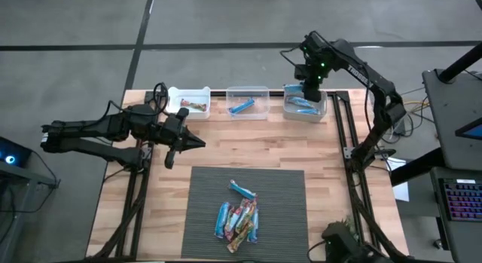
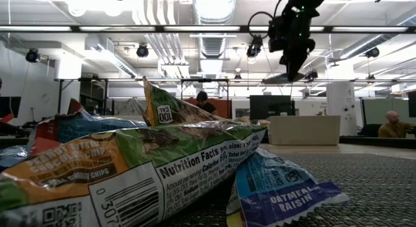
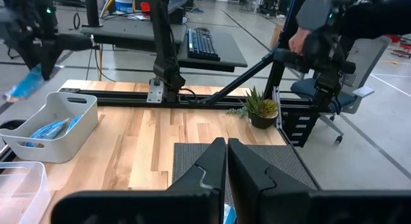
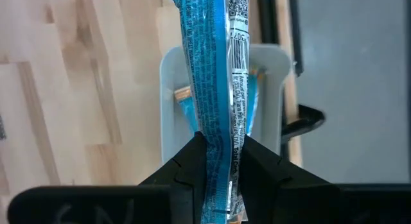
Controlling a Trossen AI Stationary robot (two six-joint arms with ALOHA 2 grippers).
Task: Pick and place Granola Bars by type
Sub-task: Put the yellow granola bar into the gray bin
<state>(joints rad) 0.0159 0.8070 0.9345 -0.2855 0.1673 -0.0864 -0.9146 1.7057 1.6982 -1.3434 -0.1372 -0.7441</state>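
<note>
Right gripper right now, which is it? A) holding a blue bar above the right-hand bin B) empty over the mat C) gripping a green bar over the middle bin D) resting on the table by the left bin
A: the right gripper is shut on a blue bar, and the white bin with blue bars in it lies right below.

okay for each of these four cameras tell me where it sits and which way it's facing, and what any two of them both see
High: overhead, facing down at a steep slant; both arms, three bins, bar pile.
Low: at mat level, facing across; bar pile up close, right gripper above.
Left wrist: looks past the shut left gripper across the table.
Right wrist: faces down; right gripper clamps a blue bar over the white bin.
Shared: the left wrist view also sees that white bin.
</note>
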